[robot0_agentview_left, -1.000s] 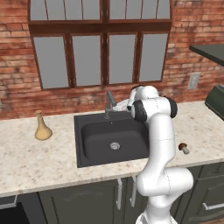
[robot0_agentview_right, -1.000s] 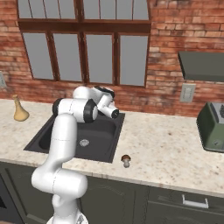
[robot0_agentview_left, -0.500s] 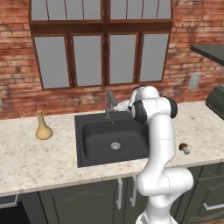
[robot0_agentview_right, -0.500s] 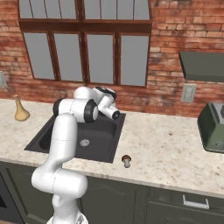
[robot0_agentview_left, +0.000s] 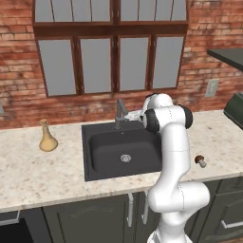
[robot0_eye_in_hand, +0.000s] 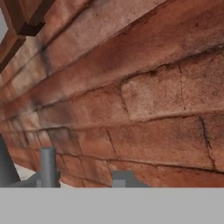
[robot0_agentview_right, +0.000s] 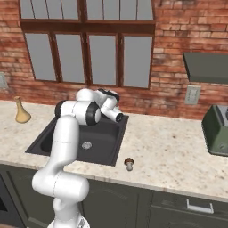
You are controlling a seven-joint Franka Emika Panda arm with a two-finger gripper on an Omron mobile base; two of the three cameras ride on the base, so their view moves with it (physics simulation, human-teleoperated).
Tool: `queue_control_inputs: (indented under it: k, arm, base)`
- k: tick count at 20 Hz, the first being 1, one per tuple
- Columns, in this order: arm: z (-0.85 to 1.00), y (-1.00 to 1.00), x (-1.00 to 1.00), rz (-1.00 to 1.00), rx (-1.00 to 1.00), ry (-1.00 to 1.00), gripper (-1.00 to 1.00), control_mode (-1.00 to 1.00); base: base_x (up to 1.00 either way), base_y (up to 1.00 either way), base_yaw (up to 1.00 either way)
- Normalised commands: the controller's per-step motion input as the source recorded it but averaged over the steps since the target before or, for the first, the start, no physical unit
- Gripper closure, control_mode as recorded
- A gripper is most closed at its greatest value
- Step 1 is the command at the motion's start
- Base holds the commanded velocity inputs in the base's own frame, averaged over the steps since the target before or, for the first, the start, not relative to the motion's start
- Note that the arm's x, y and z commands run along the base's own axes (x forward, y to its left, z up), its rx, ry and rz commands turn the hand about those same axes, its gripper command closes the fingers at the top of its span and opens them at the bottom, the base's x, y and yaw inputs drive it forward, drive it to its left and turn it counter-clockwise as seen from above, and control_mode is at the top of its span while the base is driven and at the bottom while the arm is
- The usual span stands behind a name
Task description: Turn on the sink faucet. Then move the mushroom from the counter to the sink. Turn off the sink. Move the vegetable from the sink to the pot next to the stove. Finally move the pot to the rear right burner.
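The dark sink (robot0_agentview_left: pixel 102 163) is set into the speckled counter under the window. Its grey faucet (robot0_agentview_left: pixel 118 111) rises at the back rim. My gripper (robot0_agentview_left: pixel 133 115) hovers just right of the faucet, pointing at the brick wall. In the hand view its fingertips (robot0_eye_in_hand: pixel 47 168) stand apart with only bricks between them, so my gripper (robot0_eye_in_hand: pixel 85 176) is open and holds nothing. The small brown mushroom (robot0_agentview_left: pixel 200 160) lies on the counter right of the sink, near the front edge; it is also the mushroom (robot0_agentview_right: pixel 129 163) in the right base view.
A tan vase (robot0_agentview_left: pixel 46 136) stands on the counter left of the sink. A green toaster (robot0_agentview_right: pixel 216 129) sits at the far right, below a dark hood (robot0_agentview_right: pixel 207 67). The brick wall and window are close behind the faucet.
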Motion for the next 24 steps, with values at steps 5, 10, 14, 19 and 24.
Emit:
queue_control_inputs:
  k: [5,10,14,19,24]
  arm:
    - [-0.29,-0.61,0.0,0.0,0.03,0.07,1.0,-1.0]
    - [-0.3,-0.6,0.0,0.0,0.02,0.06,1.0,-1.0]
    - [-0.3,-0.61,0.0,0.0,0.03,0.05,1.0,-1.0]
    - [-0.32,-0.62,0.0,0.0,0.02,0.06,1.0,-1.0]
    - [-0.35,-0.63,0.0,0.0,0.02,0.06,1.0,-1.0]
  base:
    - [0.0,0.0,0.0]
    - [0.0,0.0,0.0]
    - [0.0,0.0,0.0]
    - [0.0,0.0,0.0]
    - [0.0,0.0,0.0]
